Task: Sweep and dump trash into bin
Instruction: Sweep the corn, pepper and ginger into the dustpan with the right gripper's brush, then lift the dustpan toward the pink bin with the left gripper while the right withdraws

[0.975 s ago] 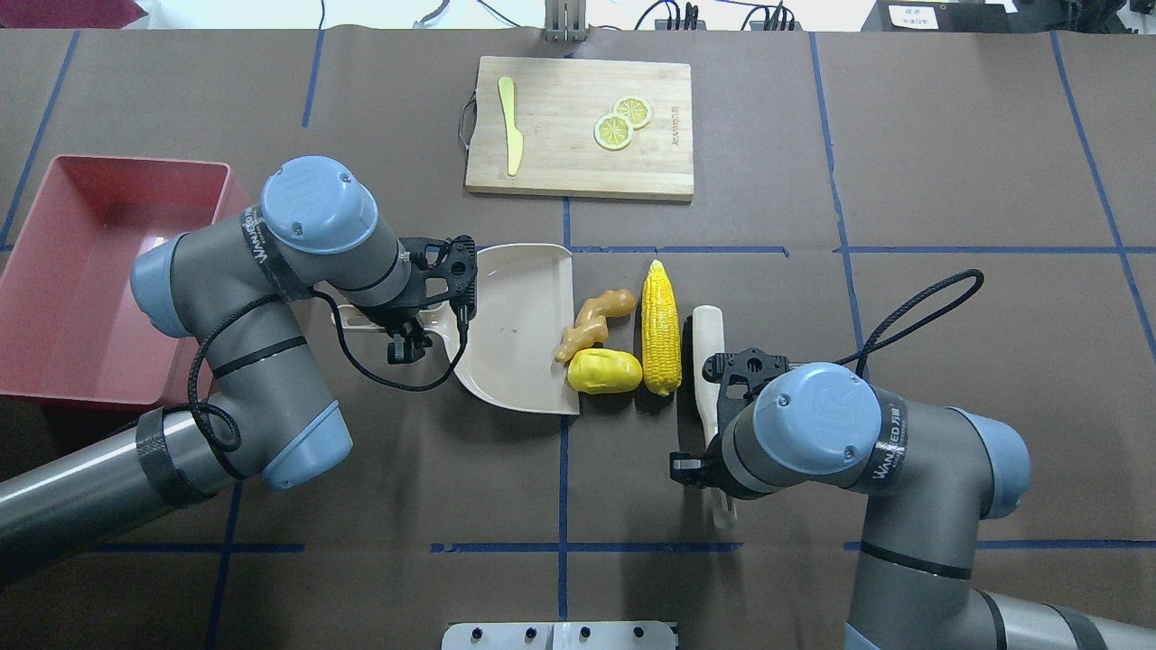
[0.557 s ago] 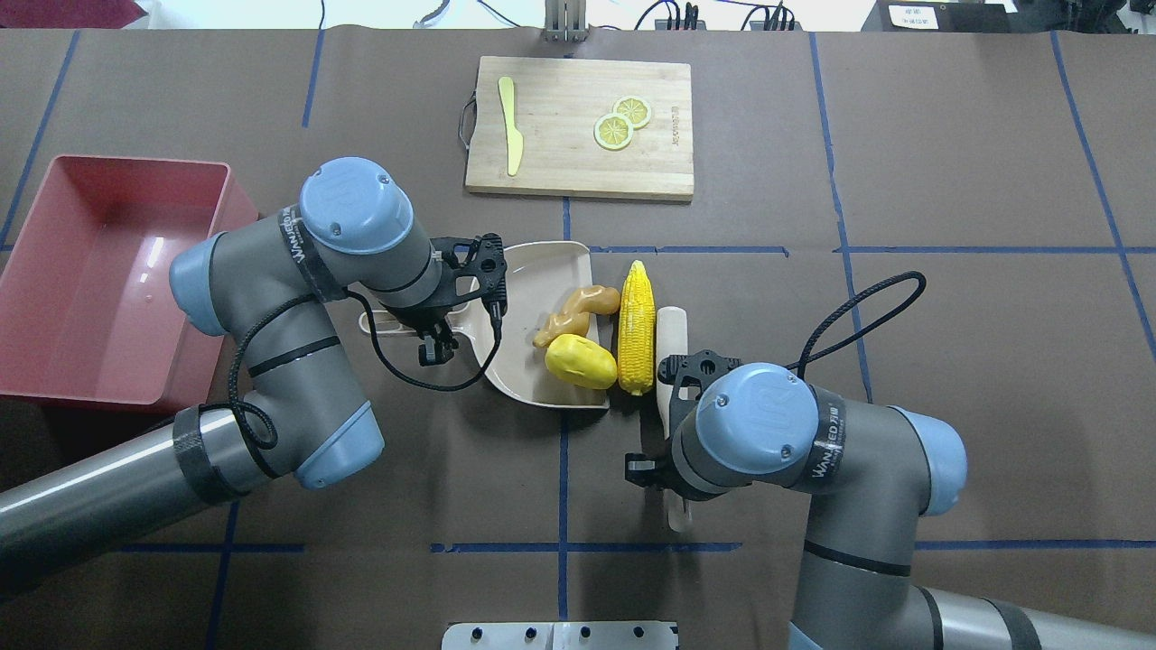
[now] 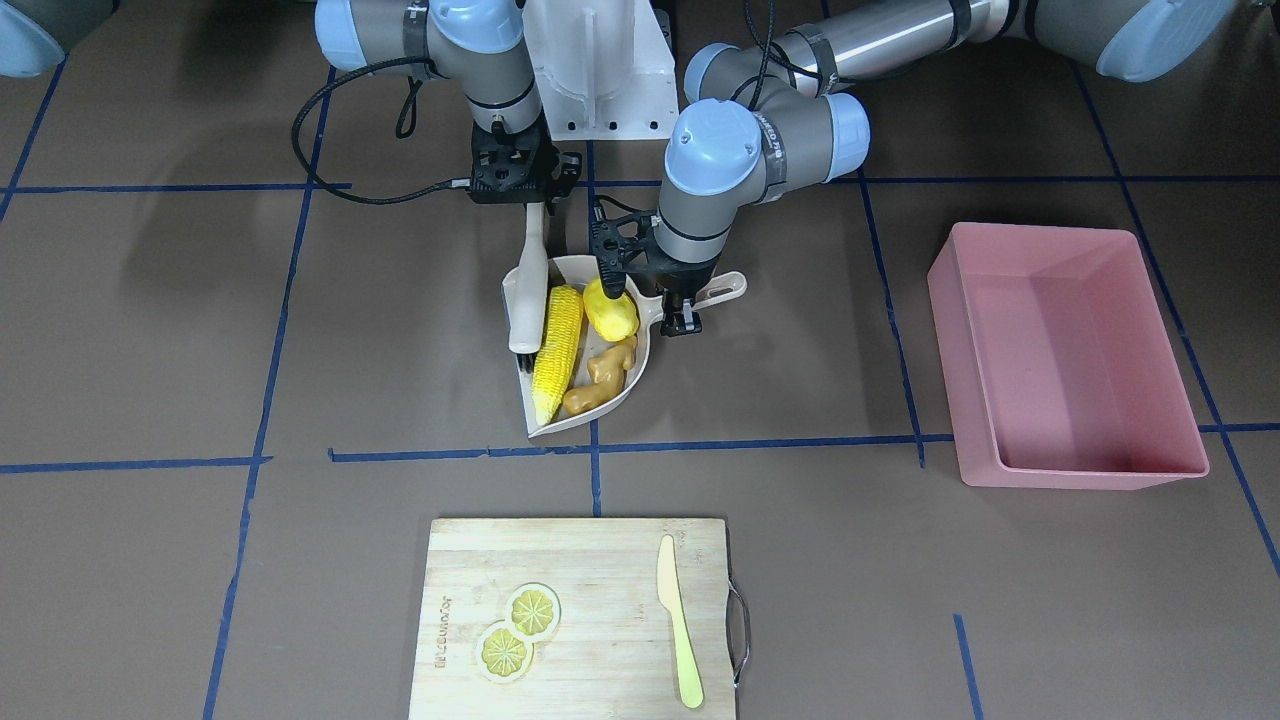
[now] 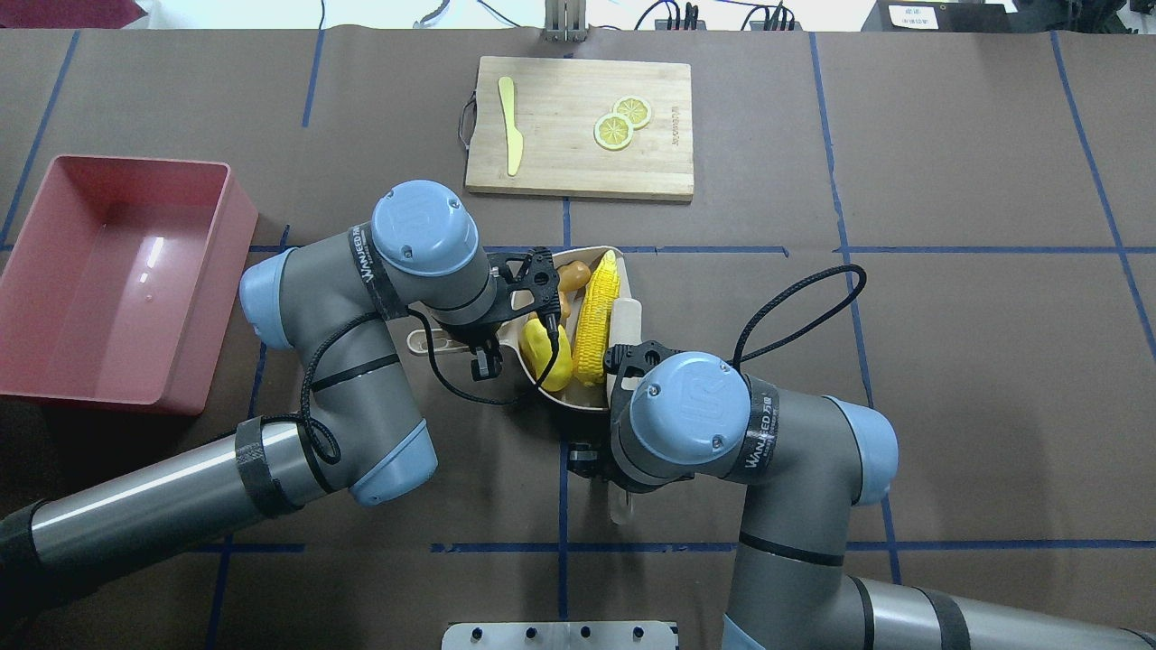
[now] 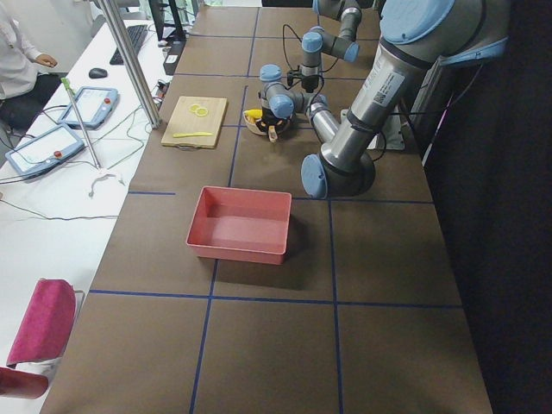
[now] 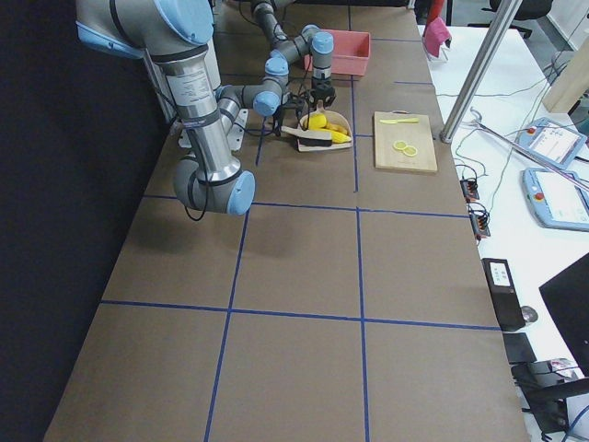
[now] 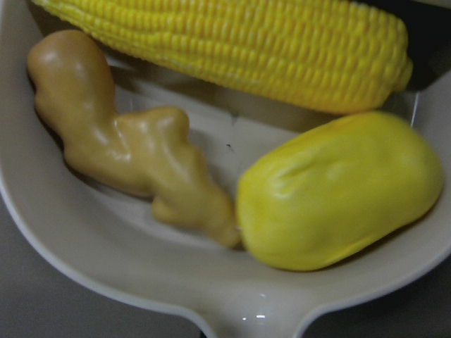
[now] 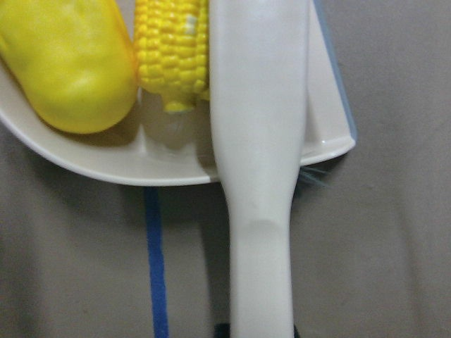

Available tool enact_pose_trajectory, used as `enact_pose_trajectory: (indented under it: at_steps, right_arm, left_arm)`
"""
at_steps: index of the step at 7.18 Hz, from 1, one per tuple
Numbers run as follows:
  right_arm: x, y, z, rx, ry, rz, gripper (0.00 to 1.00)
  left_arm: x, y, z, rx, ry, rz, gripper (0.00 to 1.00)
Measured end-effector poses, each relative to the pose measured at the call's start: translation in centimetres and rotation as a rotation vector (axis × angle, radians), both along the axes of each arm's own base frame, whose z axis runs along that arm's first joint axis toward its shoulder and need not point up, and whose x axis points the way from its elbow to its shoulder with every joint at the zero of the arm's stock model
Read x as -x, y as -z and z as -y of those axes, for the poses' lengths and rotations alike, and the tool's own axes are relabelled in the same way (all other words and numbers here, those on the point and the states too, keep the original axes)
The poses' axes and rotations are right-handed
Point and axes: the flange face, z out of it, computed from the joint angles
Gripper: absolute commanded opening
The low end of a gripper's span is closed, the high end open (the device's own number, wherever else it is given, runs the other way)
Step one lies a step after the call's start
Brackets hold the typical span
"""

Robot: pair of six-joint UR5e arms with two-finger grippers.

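The corn cob (image 4: 596,316), the yellow potato-like lump (image 4: 549,357) and the tan ginger root (image 4: 571,278) all lie inside the beige dustpan (image 4: 542,394). My left gripper (image 3: 684,303) is shut on the dustpan's handle (image 3: 724,289). My right gripper (image 3: 525,195) is shut on the white brush (image 3: 527,300), whose head presses against the corn at the pan's open edge. The left wrist view shows the ginger (image 7: 127,148), potato (image 7: 338,190) and corn (image 7: 232,49) in the pan. The pink bin (image 4: 212,298) stands empty at the far left.
A wooden cutting board (image 4: 578,171) with two lemon slices (image 4: 621,122) and a pale yellow knife (image 4: 511,126) lies at the back centre. My two arms crowd the table's middle. The bin's right wall is close to my left elbow.
My right arm has pushed the brush left, sweeping the corn, potato and ginger into the dustpan. My left arm has moved the dustpan right to meet them.
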Motion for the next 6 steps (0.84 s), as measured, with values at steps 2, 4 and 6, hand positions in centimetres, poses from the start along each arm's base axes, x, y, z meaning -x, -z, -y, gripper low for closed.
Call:
enact_pose_trajectory:
  at_steps: [2, 4, 6]
  right_arm:
    - [-0.1, 0.6, 0.0, -0.001, 0.0, 0.009, 0.0]
    - [-1.7, 0.5, -0.1, 0.006, 0.004, 0.015, 0.0]
    - [-7.2, 2.2, 1.5, 0.046, -0.011, 0.018, 0.0]
  left_arm:
    - [0.0, -0.6, -0.4, -0.02, 0.006, -0.047, 0.06]
    - [0.5, -2.0, -0.7, -0.054, 0.016, -0.135, 0.06]
    - [0.9, -2.0, -0.8, -0.045, 0.045, -0.195, 0.06]
